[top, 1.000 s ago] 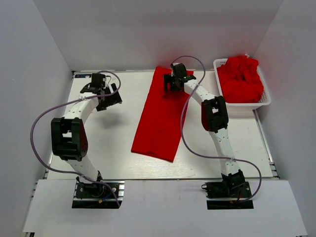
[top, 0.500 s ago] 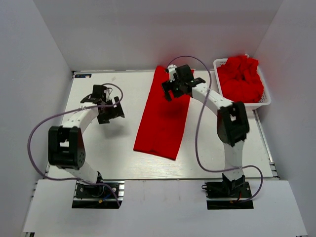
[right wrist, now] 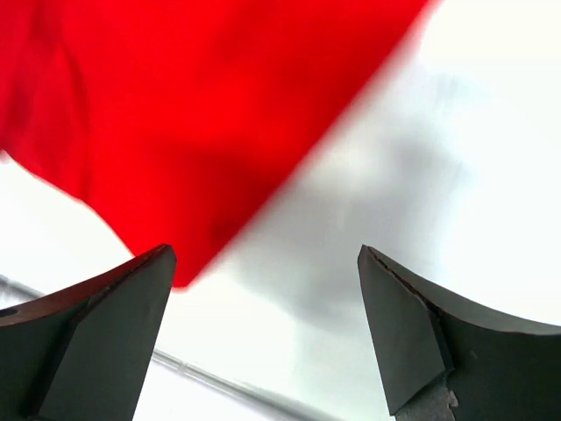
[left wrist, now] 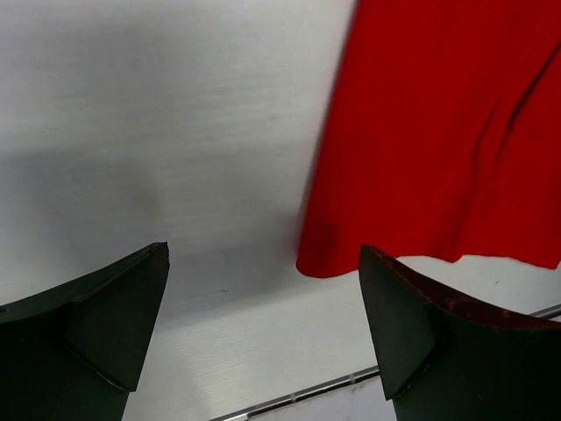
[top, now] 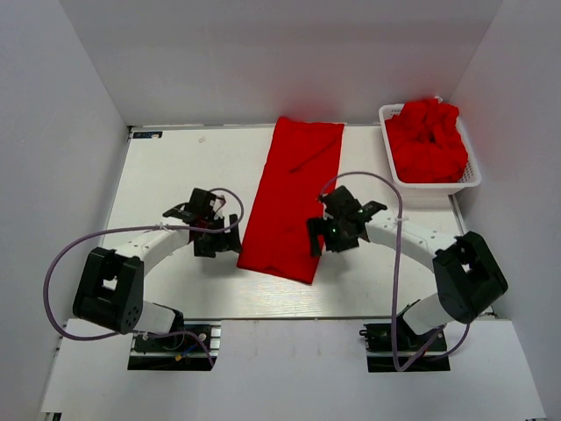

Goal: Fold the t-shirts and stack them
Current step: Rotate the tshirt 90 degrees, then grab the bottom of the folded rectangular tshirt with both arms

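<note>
Shirt (top: pixel 289 197) lay flat on desk (top: pixel 175 167). L jaws, R jaws stood spread, empty, flanking its near end.

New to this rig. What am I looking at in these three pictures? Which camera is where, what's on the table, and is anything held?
Two white robot arms are bolted at the table's near edge. The wide picture comes from a fixed camera above and behind them. The two close-ups come from a camera on each wrist, with that hand's dark fingers at the bottom. On the white table lies one red t-shirt, folded into a long strip. A white basket at the far right holds a heap of more red t-shirts. The left hand is beside the strip's near left corner, and the right hand is beside its near right edge. Both hands are open and hold nothing.
</note>
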You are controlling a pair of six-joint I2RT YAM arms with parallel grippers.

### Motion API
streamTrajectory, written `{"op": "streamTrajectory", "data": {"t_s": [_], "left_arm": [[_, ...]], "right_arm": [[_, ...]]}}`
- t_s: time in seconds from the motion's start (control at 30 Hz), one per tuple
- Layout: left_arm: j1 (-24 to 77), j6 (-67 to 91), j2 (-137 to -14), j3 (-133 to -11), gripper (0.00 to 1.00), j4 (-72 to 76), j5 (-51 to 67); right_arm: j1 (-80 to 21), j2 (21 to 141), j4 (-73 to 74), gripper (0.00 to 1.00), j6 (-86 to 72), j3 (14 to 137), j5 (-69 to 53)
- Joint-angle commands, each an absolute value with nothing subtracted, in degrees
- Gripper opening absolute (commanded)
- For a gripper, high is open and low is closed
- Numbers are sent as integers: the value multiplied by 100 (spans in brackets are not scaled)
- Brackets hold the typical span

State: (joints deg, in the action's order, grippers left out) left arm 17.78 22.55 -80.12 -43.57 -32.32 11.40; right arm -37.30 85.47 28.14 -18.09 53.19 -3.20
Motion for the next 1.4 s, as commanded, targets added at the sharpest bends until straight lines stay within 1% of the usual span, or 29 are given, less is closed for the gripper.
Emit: {"op": "streamTrajectory", "data": {"t_s": [0.0,0.07,0.23,0.33,0.4,0.43,0.47,0.5,0.53,0.57,0.6,0.67,0.7,0.73,0.8,0.87,0.9,0.93,0.97,1.03,1.07,1.1,1.13,1.17,1.23,1.27,1.3,1.37], "left_arm": [[2144,2294,-7839,-4175,99,-3023,985],[2311,2364,-7971,-4175,97,-2875,827],[2724,2417,-8095,-4122,93,-2725,598],[2882,2417,-8147,-4122,88,-2672,493],[2935,2417,-8218,-4122,87,-2610,440],[2936,2417,-8287,-4122,84,-2610,439],[3005,2417,-8384,-4070,81,-2558,439],[3006,2417,-8385,-4069,76,-2558,439],[3058,2417,-8472,-4069,74,-2505,500],[3111,2417,-8542,-4017,68,-2505,501],[3111,2417,-8543,-4017,67,-2505,501],[3173,2417,-8543,-3946,67,-2505,501],[3173,2417,-8543,-3859,62,-2392,501],[3234,2417,-8543,-3780,61,-2391,579],[3234,2557,-8543,-3710,56,-2251,641],[3296,2619,-8543,-3656,56,-2162,642],[3296,2619,-8543,-3604,54,-2093,642],[3348,2671,-8543,-3604,52,-2031,642],[3349,2672,-8595,-3604,48,-2030,642],[3349,2672,-8674,-3604,41,-2091,501],[3349,2672,-8675,-3604,34,-2092,405],[3349,2724,-8744,-3673,30,-2170,352],[3349,2725,-8745,-3674,28,-2241,352],[3349,2794,-8745,-3674,22,-2241,352],[3401,2847,-8632,-3674,14,-2372,352],[3401,2917,-8553,-3674,7,-2434,352],[3401,2970,-8465,-3613,6,-2504,352],[3401,2971,-8202,-3612,6,-2697,299]], "right_arm": [[-3893,8034,3216,90,-3172,5063,-465],[-4025,8059,3208,89,-3348,4878,-536],[-4210,8340,2892,85,-3472,4729,-1194],[-4306,8455,2786,83,-3498,4755,-1265],[-4333,8542,2751,80,-3489,4781,-1274],[-4350,8569,2716,77,-3498,4781,-1361],[-4368,8630,2629,69,-3498,4720,-1388],[-4368,8657,2611,67,-3489,4711,-1432],[-4377,8683,2567,67,-3481,4685,-1485],[-4403,8744,2514,67,-3472,4702,-1485],[-4403,8763,2514,67,-3480,4693,-1494],[-4421,8815,2418,66,-3481,4641,-1555],[-4430,8842,2365,62,-3498,4562,-1582],[-4430,8885,2329,60,-3489,4553,-1634],[-4421,8982,2303,58,-3507,4483,-1626],[-4438,9026,2206,58,-3542,4404,-1635],[-4456,9044,2058,58,-3533,4386,-1635],[-4439,9053,2031,58,-3516,4351,-1626],[-4447,9079,1995,56,-3516,4333,-1574],[-4447,9114,1960,50,-3481,4316,-1582],[-4439,9132,1943,37,-3472,4298,-1591],[-4447,9132,1908,29,-3472,4272,-1591],[-4447,9106,1907,16,-3472,4271,-1582],[-4456,9036,1933,12,-3480,4254,-1512],[-4474,8887,1960,7,-3498,4237,-1468],[-4491,8781,1951,0,-3524,4202,-1424],[-4491,8676,1951,0,-3542,4175,-1363],[-4544,8535,1986,0,-3533,4140,-1345]]}}
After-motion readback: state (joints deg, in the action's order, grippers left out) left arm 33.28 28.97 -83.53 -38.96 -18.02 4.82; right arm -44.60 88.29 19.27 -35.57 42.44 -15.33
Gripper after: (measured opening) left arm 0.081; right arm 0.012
